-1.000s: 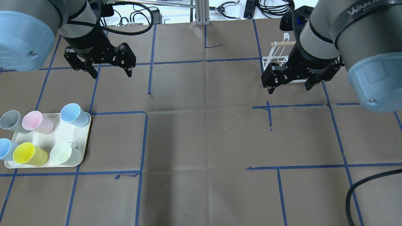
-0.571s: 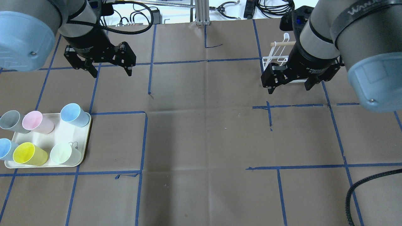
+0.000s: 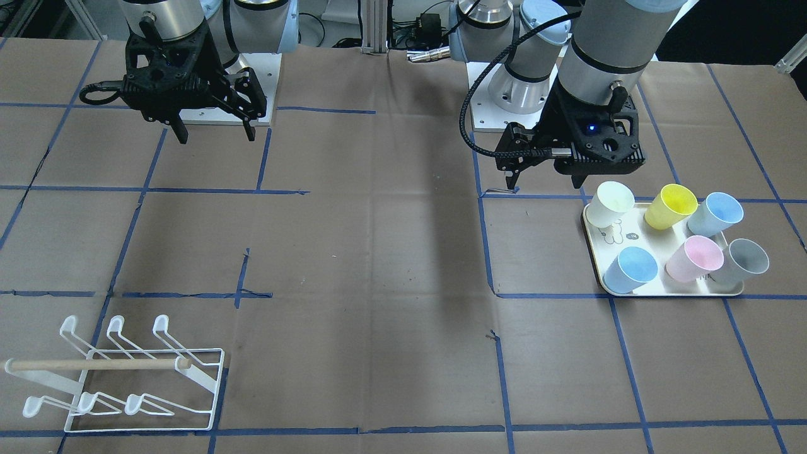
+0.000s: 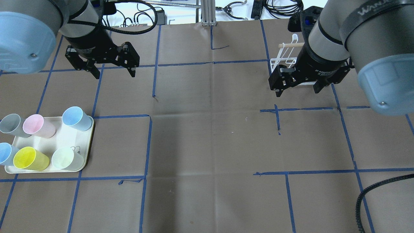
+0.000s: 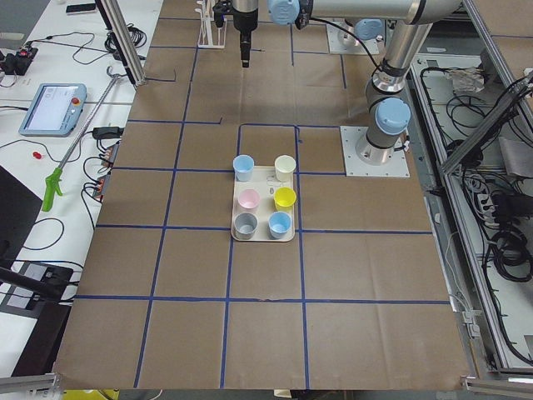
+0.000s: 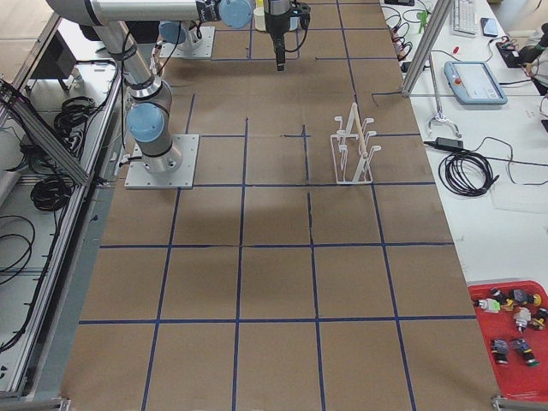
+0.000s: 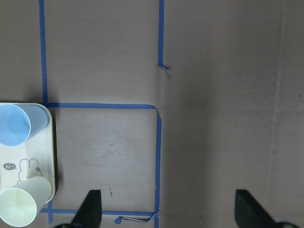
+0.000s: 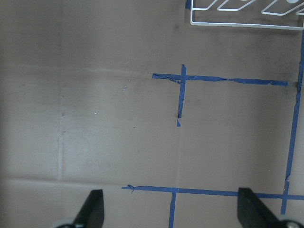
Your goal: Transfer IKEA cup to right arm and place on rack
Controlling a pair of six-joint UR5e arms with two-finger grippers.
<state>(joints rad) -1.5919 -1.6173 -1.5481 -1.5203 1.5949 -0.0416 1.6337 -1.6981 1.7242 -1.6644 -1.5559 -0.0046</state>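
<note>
Several IKEA cups stand upright on a cream tray (image 4: 66,139): grey (image 4: 9,124), pink (image 4: 36,125), two blue, yellow (image 4: 28,158) and pale green (image 4: 65,158). My left gripper (image 4: 114,76) hangs open and empty above the table, beyond the tray's far right corner. In the left wrist view, a blue cup (image 7: 16,130) and the pale cup (image 7: 20,207) show at the left edge. My right gripper (image 4: 297,93) is open and empty, hovering in front of the white wire rack (image 3: 126,378), which it partly hides from overhead.
Brown paper with blue tape lines covers the table (image 4: 210,145). Cables and a metal post (image 4: 207,13) lie past the far edge. A wooden dowel (image 3: 94,364) crosses the rack.
The left gripper has stayed in place. The right arm has not moved.
</note>
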